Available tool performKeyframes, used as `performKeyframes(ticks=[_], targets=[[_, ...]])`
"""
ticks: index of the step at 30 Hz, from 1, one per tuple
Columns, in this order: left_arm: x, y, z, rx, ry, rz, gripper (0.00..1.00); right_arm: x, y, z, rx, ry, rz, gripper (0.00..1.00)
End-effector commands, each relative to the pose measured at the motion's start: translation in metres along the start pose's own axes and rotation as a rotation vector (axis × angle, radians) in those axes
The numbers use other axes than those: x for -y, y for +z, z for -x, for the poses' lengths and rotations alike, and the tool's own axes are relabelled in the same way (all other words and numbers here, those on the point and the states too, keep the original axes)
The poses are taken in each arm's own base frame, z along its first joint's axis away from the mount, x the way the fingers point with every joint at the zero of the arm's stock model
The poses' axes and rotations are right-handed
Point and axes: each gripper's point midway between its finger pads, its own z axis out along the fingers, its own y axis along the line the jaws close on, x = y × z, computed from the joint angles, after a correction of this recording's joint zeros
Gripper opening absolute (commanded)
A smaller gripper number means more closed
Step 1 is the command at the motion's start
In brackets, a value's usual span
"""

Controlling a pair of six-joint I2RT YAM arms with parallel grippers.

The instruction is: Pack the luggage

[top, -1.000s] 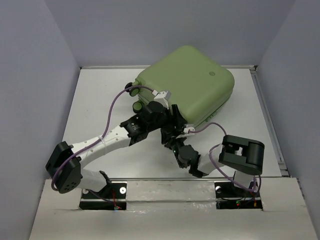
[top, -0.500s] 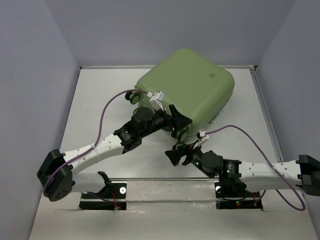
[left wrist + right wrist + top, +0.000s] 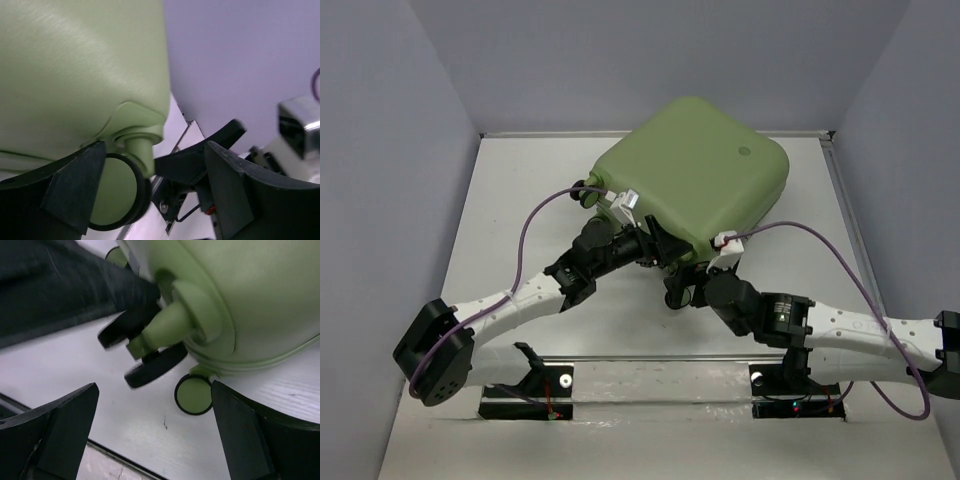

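As I see it, the luggage (image 3: 700, 170) lies shut on the table (image 3: 520, 200) toward its far right corner | left tool (image 3: 667, 247) spread, one wheel (image 3: 117, 192) between its fingers | right tool (image 3: 681, 293) spread near that wheel

My left wrist camera sits close against the suitcase (image 3: 75, 65), whose green shell fills the upper left. One wheel (image 3: 117, 192), a green hub in a black tyre, hangs from a short green stem (image 3: 140, 155) just beside one finger of the left gripper (image 3: 155, 150), and I can't tell whether they touch. The jaws stand wide apart. A black curved part (image 3: 200, 157) lies between them, right of the wheel. A grey wall (image 3: 240, 55) stands far behind.
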Motion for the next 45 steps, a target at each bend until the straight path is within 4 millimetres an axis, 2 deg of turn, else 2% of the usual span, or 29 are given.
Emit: performKeyframes(ticks=[1, 3, 4, 6, 7, 9, 10, 11, 13, 14, 16, 18, 19, 21, 22, 24, 27, 29, 30, 32, 33, 34, 35, 36, 37, 38, 39, 40, 45], targets=[[-0.023, -0.007, -0.007, 0.025, -0.012, 0.036, 0.88, 0.003, 0.010, 0.044, 0.075, -0.015, -0.080, 1.00], [-0.028, -0.013, -0.006, 0.040, -0.003, 0.046, 0.87, 0.002, 0.021, 0.047, 0.066, -0.020, -0.093, 1.00], [-0.038, -0.017, -0.008, 0.049, 0.001, 0.077, 0.86, -0.001, 0.024, 0.048, 0.067, -0.031, -0.092, 1.00], [-0.047, -0.027, -0.003, 0.081, 0.011, 0.109, 0.85, -0.001, 0.037, 0.051, 0.060, -0.046, -0.126, 1.00], [-0.059, -0.033, -0.004, 0.101, 0.016, 0.150, 0.85, -0.003, 0.039, 0.051, 0.057, -0.053, -0.130, 1.00], [-0.071, -0.048, 0.006, 0.163, 0.052, 0.221, 0.82, -0.001, 0.047, 0.052, 0.060, -0.055, -0.161, 1.00], [-0.072, -0.053, 0.004, 0.157, 0.064, 0.226, 0.80, -0.001, 0.046, 0.055, 0.067, -0.050, -0.163, 1.00], [-0.085, -0.060, 0.001, 0.172, 0.076, 0.274, 0.79, 0.000, 0.050, 0.051, 0.059, -0.065, -0.178, 1.00], [-0.098, -0.072, 0.005, 0.208, 0.104, 0.340, 0.72, 0.002, 0.054, 0.056, 0.070, -0.066, -0.209, 0.99], [-0.105, -0.076, -0.002, 0.195, 0.112, 0.358, 0.69, 0.004, 0.057, 0.054, 0.068, -0.076, -0.225, 0.97], [-0.114, -0.078, -0.010, 0.173, 0.123, 0.376, 0.67, 0.007, 0.059, 0.057, 0.085, -0.081, -0.261, 0.85], [-0.122, -0.080, -0.018, 0.149, 0.134, 0.389, 0.65, 0.009, 0.062, 0.056, 0.084, -0.092, -0.279, 0.64], [-0.125, -0.078, -0.021, 0.133, 0.147, 0.388, 0.63, 0.010, 0.062, 0.058, 0.093, -0.092, -0.291, 0.51], [-0.127, -0.074, -0.026, 0.109, 0.159, 0.384, 0.61, 0.013, 0.061, 0.058, 0.096, -0.100, -0.302, 0.35], [-0.127, -0.072, -0.027, 0.099, 0.167, 0.374, 0.61, 0.015, 0.060, 0.058, 0.096, -0.099, -0.306, 0.18], [-0.121, -0.065, -0.029, 0.073, 0.193, 0.336, 0.60, 0.020, 0.053, 0.058, 0.101, -0.094, -0.303, 0.07], [-0.113, -0.054, -0.029, 0.055, 0.232, 0.281, 0.60, 0.030, 0.044, 0.049, 0.080, -0.106, -0.286, 0.07], [-0.099, -0.046, -0.027, 0.050, 0.251, 0.212, 0.61, 0.034, 0.033, 0.051, 0.084, -0.093, -0.254, 0.07], [-0.100, -0.041, -0.030, 0.033, 0.259, 0.208, 0.61, 0.039, 0.030, 0.041, 0.062, -0.102, -0.244, 0.07], [-0.091, -0.033, -0.025, 0.039, 0.291, 0.174, 0.61, 0.043, 0.016, 0.045, 0.070, -0.073, -0.209, 0.07], [-0.093, -0.028, -0.030, 0.020, 0.299, 0.174, 0.61, 0.043, 0.012, 0.043, 0.064, -0.065, -0.191, 0.07], [-0.089, -0.023, -0.033, 0.014, 0.312, 0.162, 0.61, 0.048, 0.009, 0.039, 0.054, -0.071, -0.189, 0.07], [-0.080, -0.016, -0.029, 0.023, 0.329, 0.140, 0.61, 0.048, 0.003, 0.043, 0.067, -0.055, -0.172, 0.07], [-0.082, -0.009, -0.036, -0.002, 0.333, 0.137, 0.61, 0.048, 0.000, 0.044, 0.064, -0.053, -0.161, 0.07], [-0.068, 0.000, -0.038, -0.004, 0.354, 0.103, 0.60, 0.048, -0.001, 0.043, 0.062, -0.058, -0.156, 0.07], [-0.064, 0.005, -0.040, -0.003, 0.364, 0.098, 0.60, 0.047, -0.002, 0.045, 0.063, -0.058, -0.150, 0.07], [-0.069, 0.012, -0.045, -0.008, 0.371, 0.120, 0.60, 0.047, -0.002, 0.044, 0.060, -0.062, -0.150, 0.07], [-0.058, 0.019, -0.047, -0.005, 0.383, 0.100, 0.60, 0.046, -0.002, 0.045, 0.061, -0.059, -0.148, 0.07], [-0.063, 0.038, -0.054, 0.004, 0.394, 0.143, 0.59, 0.043, 0.000, 0.046, 0.056, -0.067, -0.145, 0.07]])
